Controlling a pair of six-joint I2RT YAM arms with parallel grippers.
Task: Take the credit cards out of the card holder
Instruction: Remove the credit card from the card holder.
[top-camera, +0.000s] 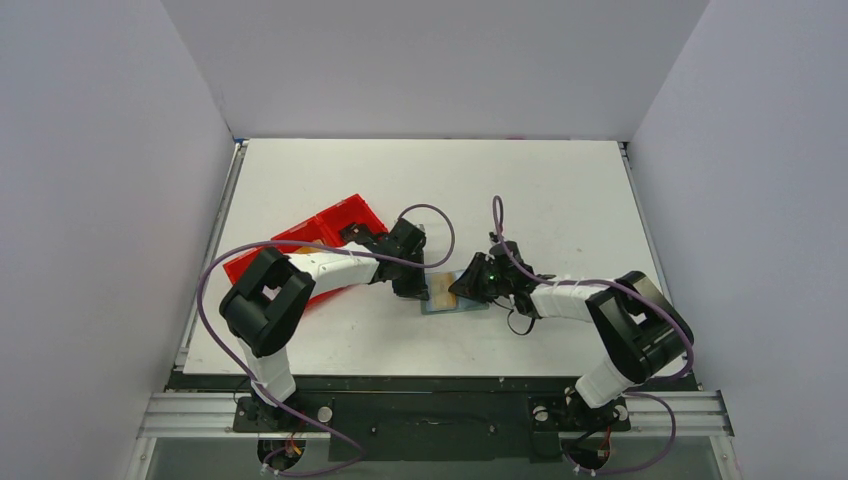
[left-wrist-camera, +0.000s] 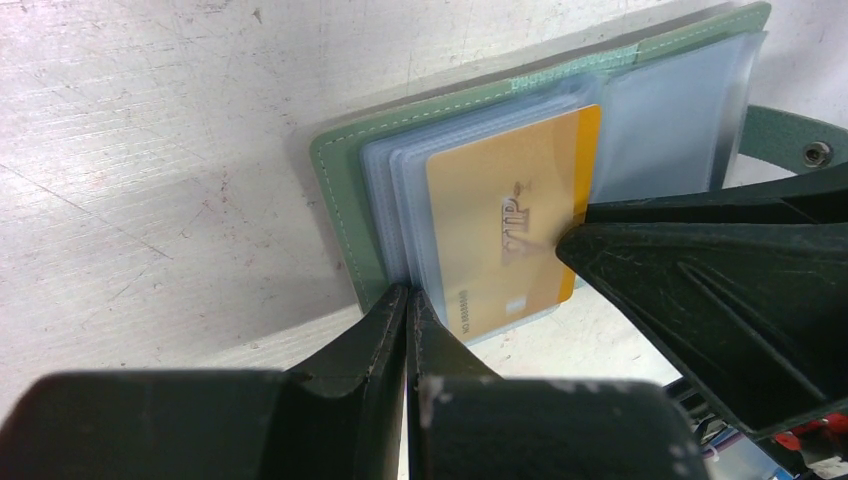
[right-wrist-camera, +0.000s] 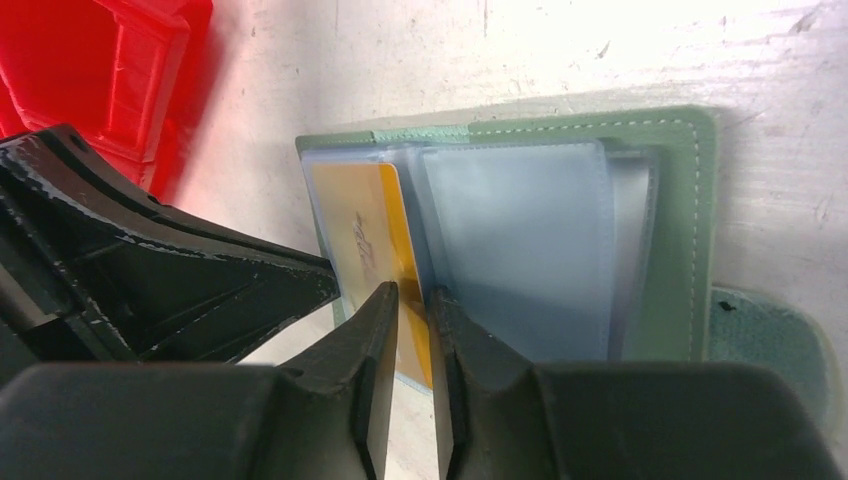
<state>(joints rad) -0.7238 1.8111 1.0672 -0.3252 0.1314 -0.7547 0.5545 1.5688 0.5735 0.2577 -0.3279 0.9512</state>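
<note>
Grey-green stitched card holder (top-camera: 455, 297) lies open flat on the scuffed white surface (top-camera: 450, 180), midway along and nearer its near edge; a glossy gold credit card (left-wrist-camera: 500, 230) sits among clear plastic sleeves (right-wrist-camera: 520, 250); left claw (left-wrist-camera: 408, 292) is closed, tips at the sleeve edges; right claw (right-wrist-camera: 412, 292) is narrowly parted over the card's edge.

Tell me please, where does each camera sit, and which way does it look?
Top external: above and behind the bases, looking down at the table; left arm and right arm show whole.
Left wrist: on that wrist, looking down past the left gripper at the open card holder.
Right wrist: on its wrist, looking past the right gripper at the holder, the red tray beyond.
Shared: both wrist views show the yellow credit card and the other gripper's finger.
</note>
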